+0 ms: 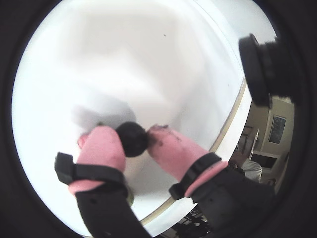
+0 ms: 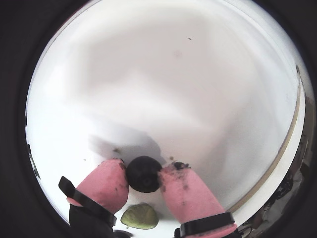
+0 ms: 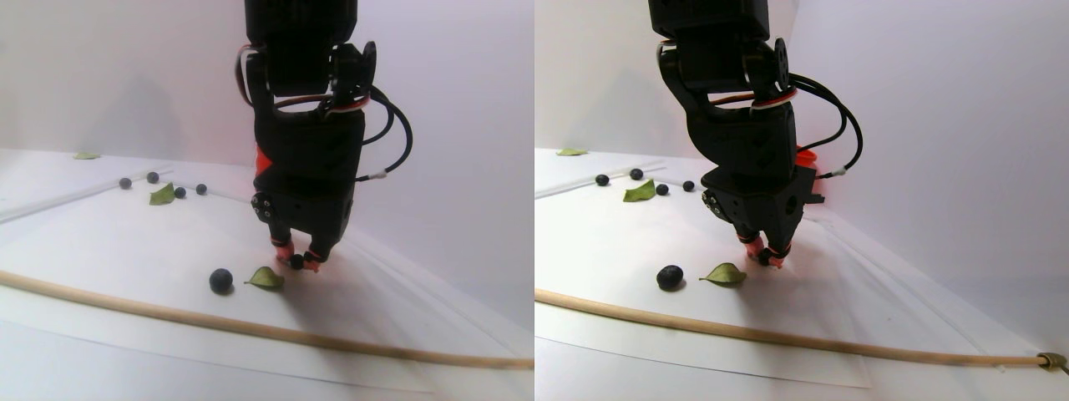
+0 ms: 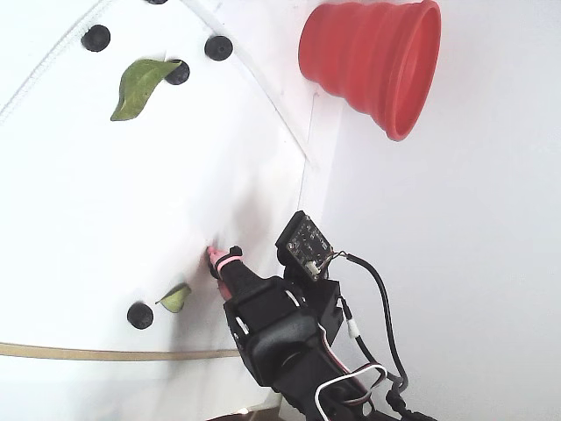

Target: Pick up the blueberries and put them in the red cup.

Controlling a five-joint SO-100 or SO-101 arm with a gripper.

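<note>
My gripper (image 1: 132,135) is shut on one dark blueberry (image 1: 132,141), pinched between the pink fingertips (image 2: 111,181) low over the white sheet. The same berry (image 2: 143,174) shows in both wrist views, and the stereo pair view shows it at the tips (image 3: 296,261). Another blueberry (image 4: 139,315) lies left of the gripper (image 4: 219,260) in the fixed view. Four more blueberries (image 4: 218,47) lie at the top left of that view. The red cup (image 4: 377,61) stands at the top, well away from the gripper.
One green leaf (image 2: 140,216) lies just left of the fingertips, between the gripper and the loose berry (image 3: 220,280). A larger leaf (image 4: 140,85) lies among the far berries. A thin wooden stick (image 3: 250,330) runs along the sheet's near edge. White walls stand close behind the arm.
</note>
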